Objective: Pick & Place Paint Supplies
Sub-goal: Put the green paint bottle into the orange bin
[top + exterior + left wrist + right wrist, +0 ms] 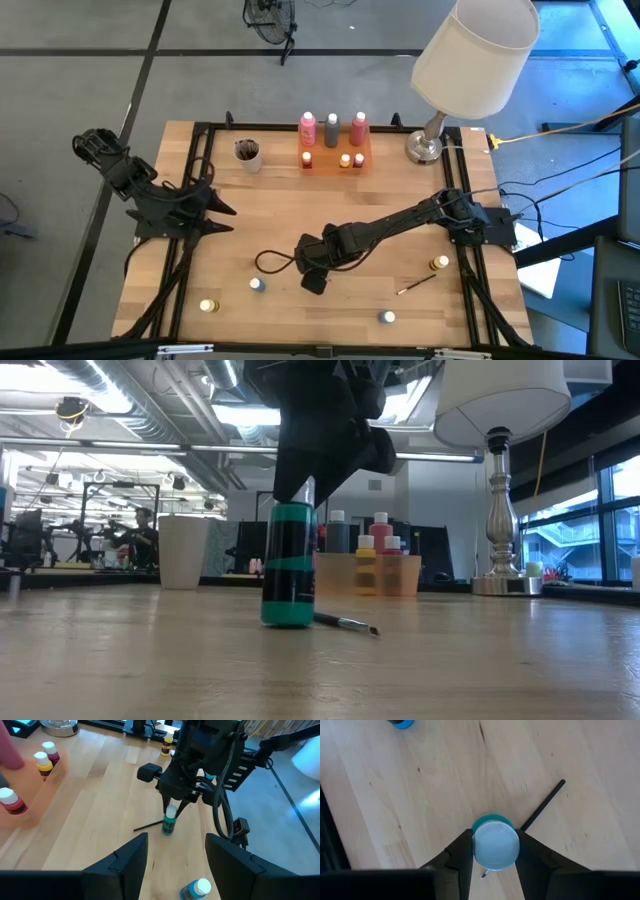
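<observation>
The teal bottle [290, 565] stands upright on the pale plank table [400, 190], well apart from the orange tray [335, 162], out toward the table edge opposite it. It is a small round cylinder with a dark label band and a smooth white cap. Your right gripper [495, 847] comes down over it from above, and its two dark fingers [462, 852] press against the cap from either side, closed on it while the base rests on the wood.

A thin dark brush [542, 805] lies flat on the boards just beside the bottle, on the side toward the tray. The right wrist view shows its straight matte handle running out from under the cap; the low view adds its lighter tip.

From above you cannot see the bottle, because the right arm covers it. That view gives you the rest instead:
- In the translucent tray stand two pink bottles [307, 128] and a grey bottle [332, 130], all white-capped, with small pots in front of them.
- A beige cup [248, 153] sits just beside the tray.
- A second brush [418, 284] and scattered small pots [256, 284] lie far from the tray.

Your left gripper [176, 855] waits well off to the tray's left. Its blocky fingers are spread wide with nothing between them. Its wrist view looks across at the right gripper and the bottle.
</observation>
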